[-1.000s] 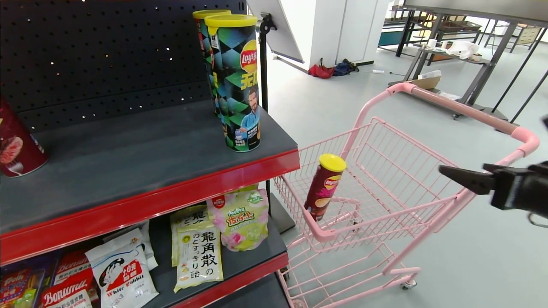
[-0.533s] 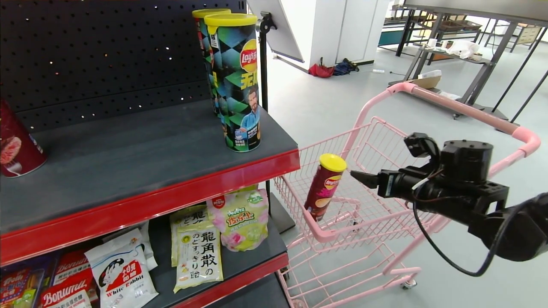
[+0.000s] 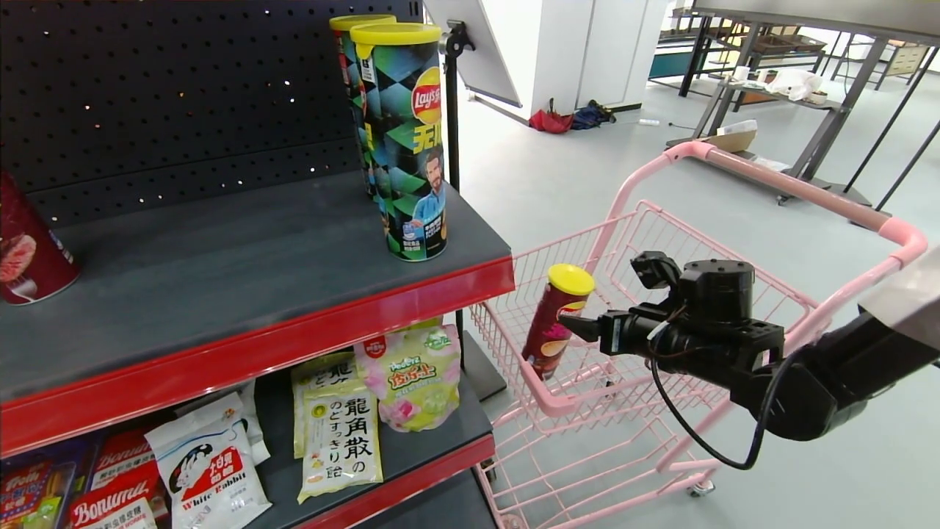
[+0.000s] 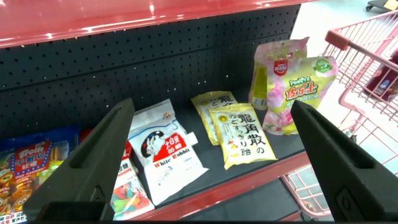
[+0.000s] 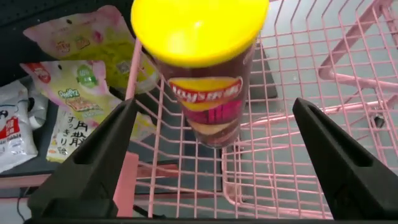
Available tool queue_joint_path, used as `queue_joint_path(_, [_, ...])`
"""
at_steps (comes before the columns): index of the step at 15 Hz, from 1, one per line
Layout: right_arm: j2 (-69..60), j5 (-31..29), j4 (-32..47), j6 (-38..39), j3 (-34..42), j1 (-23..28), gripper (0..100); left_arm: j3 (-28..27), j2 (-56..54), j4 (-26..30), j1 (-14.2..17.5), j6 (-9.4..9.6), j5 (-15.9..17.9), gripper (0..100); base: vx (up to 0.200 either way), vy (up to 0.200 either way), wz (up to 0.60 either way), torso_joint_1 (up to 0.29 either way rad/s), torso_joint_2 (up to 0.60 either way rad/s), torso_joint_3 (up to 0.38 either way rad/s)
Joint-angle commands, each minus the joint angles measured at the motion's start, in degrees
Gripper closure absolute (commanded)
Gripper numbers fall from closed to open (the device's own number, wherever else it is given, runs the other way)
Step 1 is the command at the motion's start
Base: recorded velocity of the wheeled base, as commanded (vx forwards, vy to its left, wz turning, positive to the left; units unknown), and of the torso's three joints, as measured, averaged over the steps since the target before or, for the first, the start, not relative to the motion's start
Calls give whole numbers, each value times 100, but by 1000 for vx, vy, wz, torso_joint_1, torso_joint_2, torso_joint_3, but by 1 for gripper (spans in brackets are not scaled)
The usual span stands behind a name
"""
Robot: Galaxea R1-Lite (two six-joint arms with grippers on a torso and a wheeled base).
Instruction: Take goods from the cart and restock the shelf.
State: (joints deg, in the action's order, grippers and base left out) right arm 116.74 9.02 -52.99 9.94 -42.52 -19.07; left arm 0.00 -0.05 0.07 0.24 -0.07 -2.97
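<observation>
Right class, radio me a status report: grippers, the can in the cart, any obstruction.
Right gripper at the chip can, jaws open, no grip yet. Left gripper open, facing snack bags. Can leaning in corner of pink cart. Nothing blocking.

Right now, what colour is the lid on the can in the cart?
Yellow lid, clearest in the right wrist view.

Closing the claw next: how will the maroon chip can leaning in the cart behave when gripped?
The chip can looks like a stiff tube, so it should probably hold shape. It leans tilted against the cart wall, so a nudge may tip or roll it. Its smooth round side could slip in the right claw.
</observation>
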Motion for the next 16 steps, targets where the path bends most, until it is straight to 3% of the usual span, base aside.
queue_joint_path(1, [429, -6, -1, 0, -406, -36, 0, 0, 5, -7, 2, -1, -1, 0, 0, 0, 0, 0, 0, 0])
queue_joint_path(9, [1202, -23, -132, -9, -1144, -27, 0, 0, 5, -7, 2, -1, -1, 0, 0, 0, 0, 0, 0, 0])
queue_joint_path(16, [1396, -23, -396, -9, -1259, -115, 0, 0, 5, -7, 2, -1, -1, 0, 0, 0, 0, 0, 0, 0])
